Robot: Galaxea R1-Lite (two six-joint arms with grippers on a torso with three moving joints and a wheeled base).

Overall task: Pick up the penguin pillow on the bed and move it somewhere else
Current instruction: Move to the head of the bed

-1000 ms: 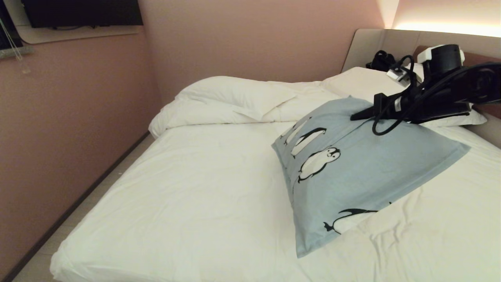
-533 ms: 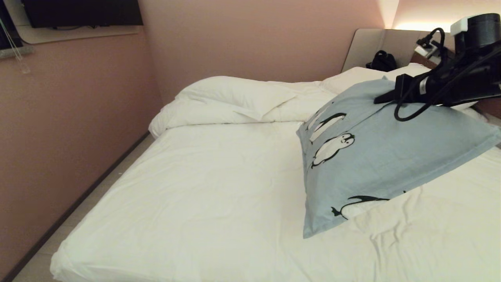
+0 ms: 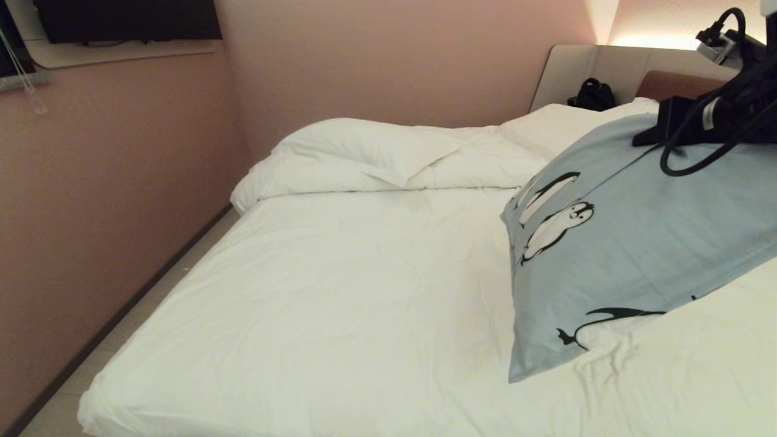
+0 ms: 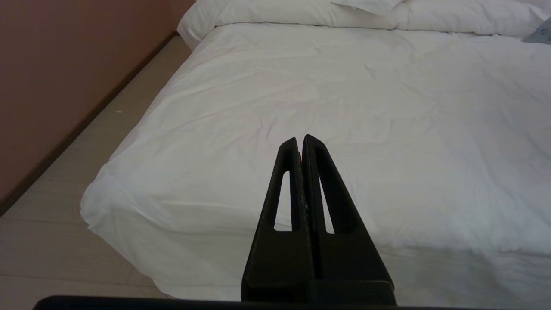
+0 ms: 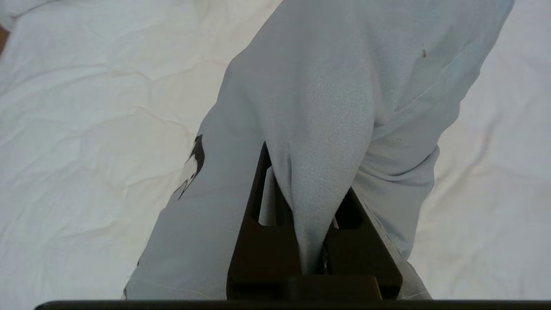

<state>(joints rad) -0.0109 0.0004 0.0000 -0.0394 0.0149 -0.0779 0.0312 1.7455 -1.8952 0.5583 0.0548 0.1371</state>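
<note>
The penguin pillow (image 3: 625, 243), light blue with black-and-white penguins, hangs tilted over the right side of the bed (image 3: 340, 285). Its top is raised and its lower corner rests on the white sheet. My right gripper (image 3: 652, 130) is at the upper right, shut on a bunched fold of the pillow's top edge. In the right wrist view the blue fabric (image 5: 318, 86) is pinched between the two black fingers of this gripper (image 5: 308, 172) and drapes over them. My left gripper (image 4: 300, 140) is shut and empty, parked low before the bed's near edge (image 4: 387, 107).
White pillows (image 3: 376, 142) and a folded duvet (image 3: 315, 176) lie along the far side. The brown headboard (image 3: 674, 85) and a black bag (image 3: 592, 94) are at the back right. A pink wall (image 3: 121, 182) and a strip of floor (image 3: 67, 394) run along the left.
My right gripper has risen and moved to the right, carrying the pillow's top with it. The pillow has slid right across the sheet. The left arm has not moved.
</note>
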